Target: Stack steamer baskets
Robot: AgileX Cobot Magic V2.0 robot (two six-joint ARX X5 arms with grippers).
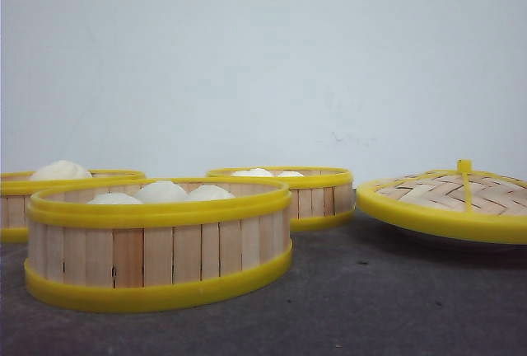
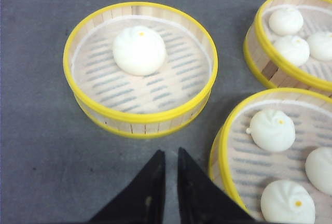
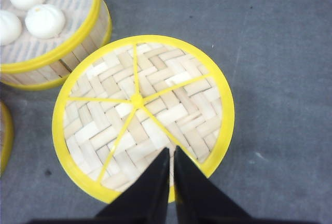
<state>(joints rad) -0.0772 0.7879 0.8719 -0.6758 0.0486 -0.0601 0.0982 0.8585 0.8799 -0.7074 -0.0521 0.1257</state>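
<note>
Three baskets sit apart on the counter (image 1: 395,306), none stacked yet — each holds buns, so they need level lifts. Ahead of the left fingers (image 2: 171,168), pressed nearly together and empty, lies the one-bun basket (image 2: 140,68); two more (image 2: 270,156) (image 2: 290,37) sit beside them. Right fingers (image 3: 171,164), likewise closed, hover over the lid (image 3: 142,115).

Left end effector (image 2: 171,175) nearly closed, right end effector (image 3: 171,169) likewise
</note>
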